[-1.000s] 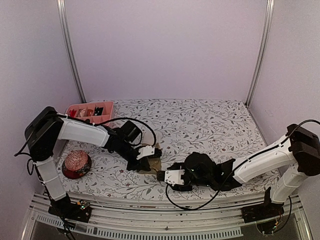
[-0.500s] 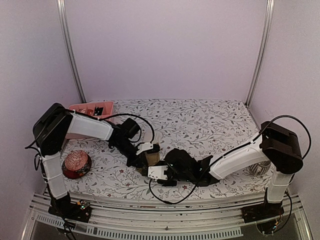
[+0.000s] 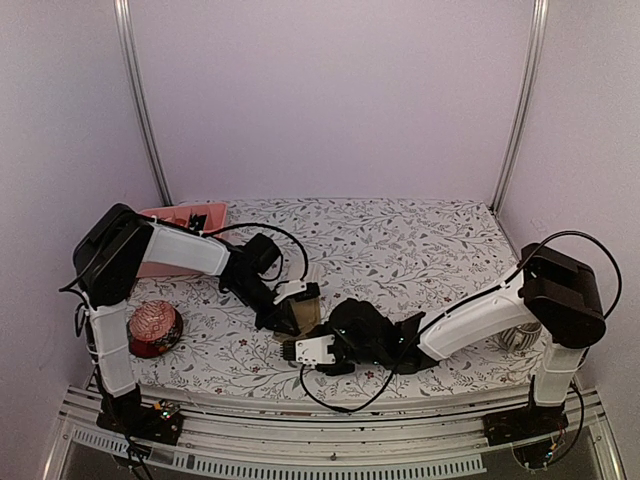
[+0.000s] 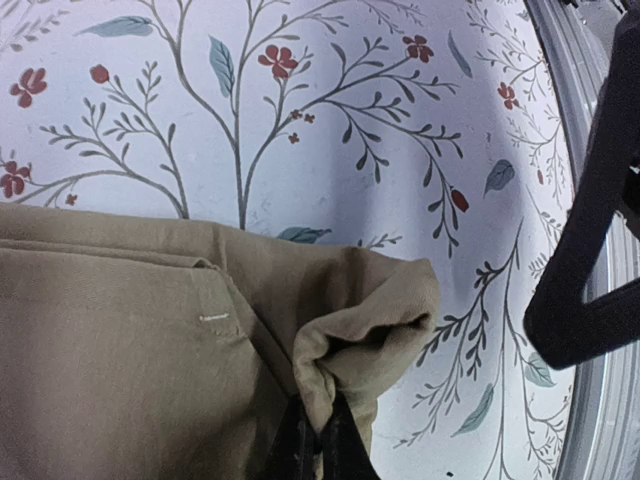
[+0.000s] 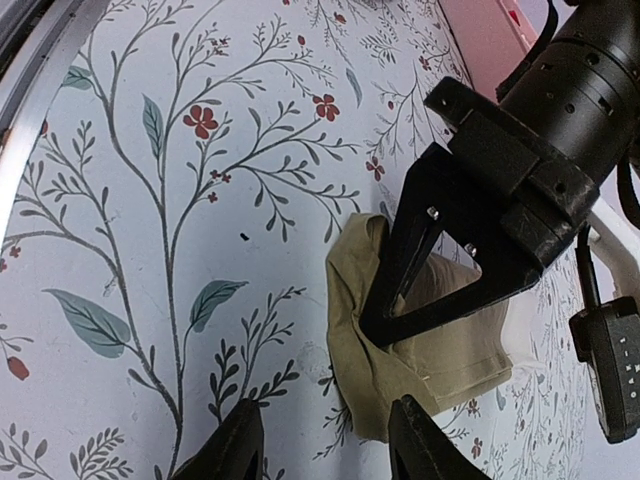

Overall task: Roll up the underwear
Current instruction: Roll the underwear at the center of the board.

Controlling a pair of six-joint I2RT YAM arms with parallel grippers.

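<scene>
Top external: left gripper (image 3: pixel 283 322) low, clamping tan underwear (image 3: pixel 308 318); right gripper (image 3: pixel 292 350) parted alongside.

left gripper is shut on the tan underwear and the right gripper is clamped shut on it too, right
Not quite. The left gripper is shut on the tan underwear, but the right gripper is open. Its jaws stand apart near the edge of the cloth, not clamped on it. The right wrist view shows this.
</scene>
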